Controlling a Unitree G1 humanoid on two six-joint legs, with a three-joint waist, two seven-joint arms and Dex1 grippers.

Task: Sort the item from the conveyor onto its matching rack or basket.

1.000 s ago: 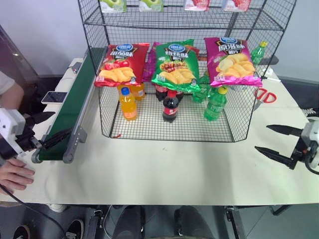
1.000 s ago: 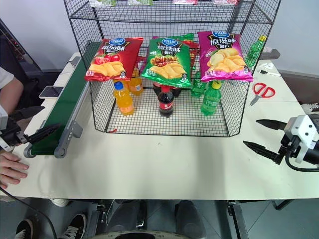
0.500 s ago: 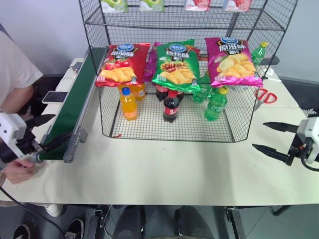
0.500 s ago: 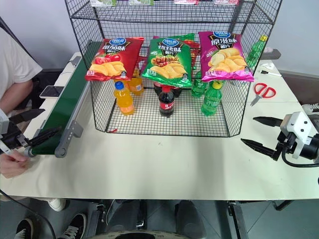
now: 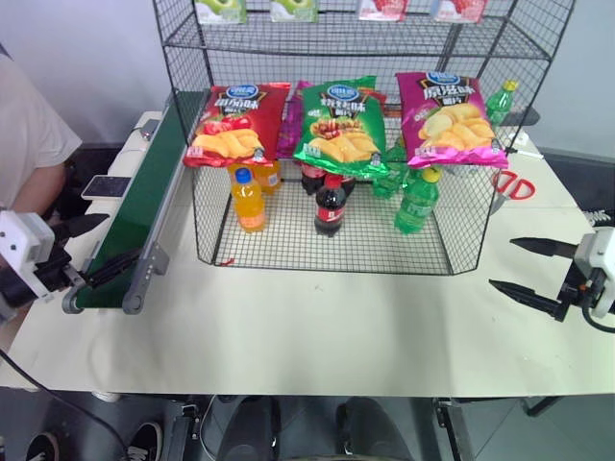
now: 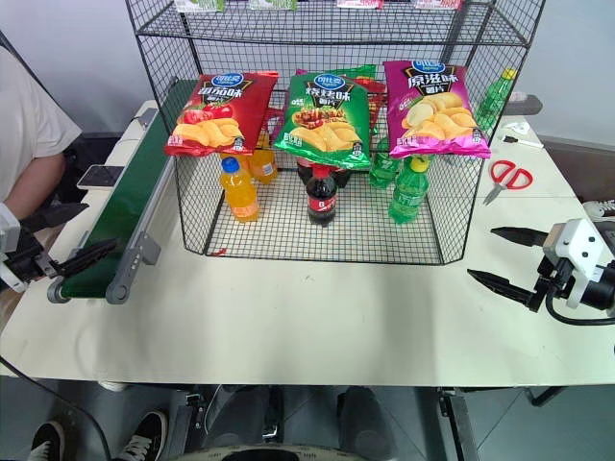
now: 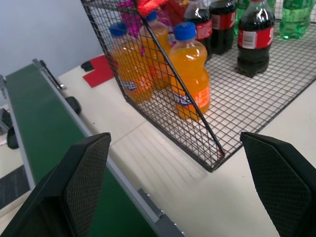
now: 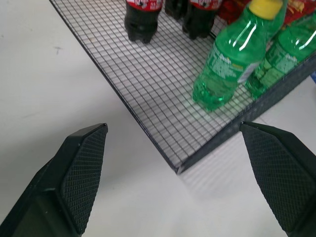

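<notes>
- Two grippers flank the table, both with jaws spread wide and nothing between them. The left gripper [image 5: 88,250] hangs at the near end of the conveyor [image 5: 144,197], one finger over the belt's end; contact with the belt cannot be told. The right gripper [image 5: 524,266] hovers over the bare white table [image 5: 336,327] off the basket's right front corner, touching nothing.
- In the left wrist view the textured fingers [image 7: 84,182] frame the belt and the basket's near corner; in the right wrist view the fingers [image 8: 81,170] frame the basket's other front corner.
- The green crisp bag [image 5: 338,125] lies across the top front edge of the black wire rack [image 5: 327,206], in the middle of three bags, with the red crisp bag [image 5: 233,122] on its left and the magenta crisp bag [image 5: 449,117] on its right. No bag lies on the belt.
- Inside the basket stand bottles: an orange soda bottle [image 5: 247,200] at the left front with more orange bottles behind it, a cola bottle [image 5: 330,204] in the middle with others behind, and a green soda bottle [image 5: 414,200] at the right with another beside it.
- The upper mesh shelf carries small packets [image 5: 288,10], green ones at the left and pinkish ones at the right.
- Red-handled scissors [image 5: 509,184] lie on the table right of the rack.
- A person in a white sleeve [image 5: 34,134] stands left of the conveyor, by a phone [image 5: 104,187].
</notes>
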